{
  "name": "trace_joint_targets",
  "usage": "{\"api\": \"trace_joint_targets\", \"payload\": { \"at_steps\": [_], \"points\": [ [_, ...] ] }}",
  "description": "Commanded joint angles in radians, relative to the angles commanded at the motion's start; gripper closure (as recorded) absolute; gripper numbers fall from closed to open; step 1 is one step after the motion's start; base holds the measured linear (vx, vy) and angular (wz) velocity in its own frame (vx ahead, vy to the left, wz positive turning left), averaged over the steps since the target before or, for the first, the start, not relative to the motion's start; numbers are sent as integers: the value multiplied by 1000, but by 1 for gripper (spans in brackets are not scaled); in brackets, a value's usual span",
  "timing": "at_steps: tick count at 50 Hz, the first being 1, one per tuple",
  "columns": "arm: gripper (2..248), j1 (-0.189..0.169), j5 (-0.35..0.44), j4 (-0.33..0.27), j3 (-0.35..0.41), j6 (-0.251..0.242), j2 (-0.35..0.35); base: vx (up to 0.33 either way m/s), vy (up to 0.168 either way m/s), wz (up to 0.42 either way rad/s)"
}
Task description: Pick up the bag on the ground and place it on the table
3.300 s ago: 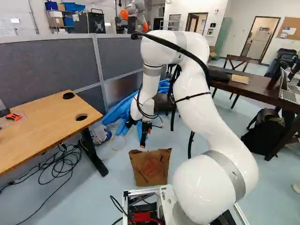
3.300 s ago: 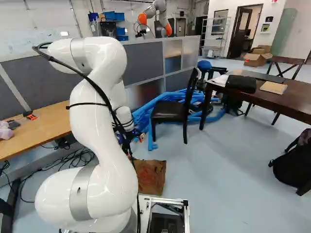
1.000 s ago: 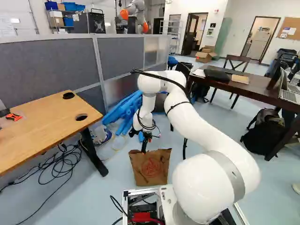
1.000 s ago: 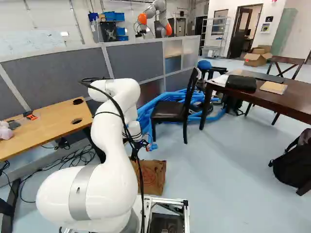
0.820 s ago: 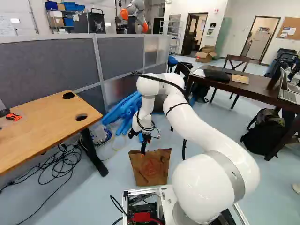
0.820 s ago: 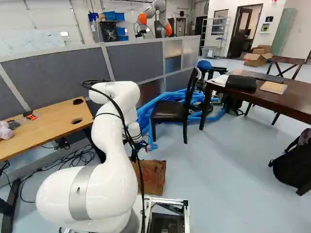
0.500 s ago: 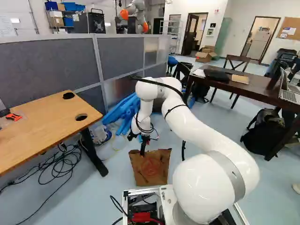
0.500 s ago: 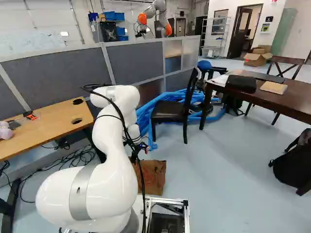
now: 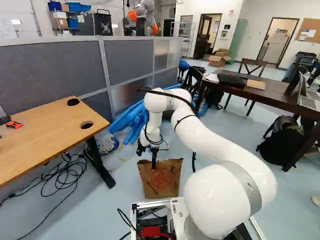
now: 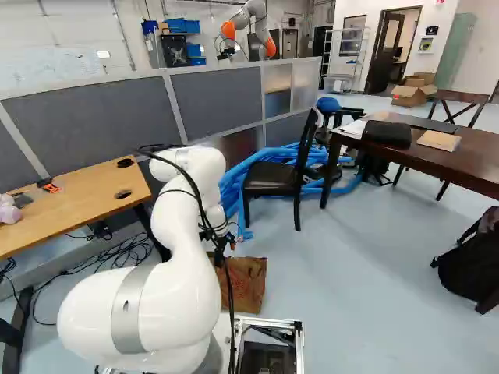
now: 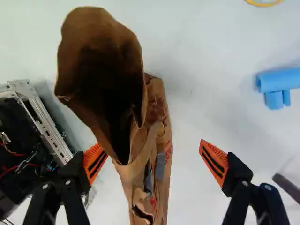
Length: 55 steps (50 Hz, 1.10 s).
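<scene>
Our bag stands upright on the floor, mouth up, just ahead of our base. Its inside is dark, and our arm hides one side of it in the right base view. In the wrist view, its long axis runs from ahead of our jaws back between them. They stand wide apart, one just beside the rim; we can't tell if it touches. Red print marks the paper.
</scene>
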Motion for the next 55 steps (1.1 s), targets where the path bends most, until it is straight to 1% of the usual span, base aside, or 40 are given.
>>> {"api": "trace_joint_targets", "payload": {
  "at_steps": [25,31,43,44,49,50,54,55],
  "points": [
    [3,0,0,0,-92,-261,-96,0,0,0],
    [3,0,0,0,-102,-286,-105,0,0,0],
    [3,0,0,0,-105,-294,-108,0,0,0],
    [20,0,0,0,-105,-294,-108,0,0,0],
    [20,0,0,0,-105,-294,-108,0,0,0],
    [57,0,0,0,-105,-294,-108,0,0,0],
    [57,0,0,0,-105,-294,-108,0,0,0],
    [95,0,0,0,-105,-294,-108,0,0,0]
  ]
}}
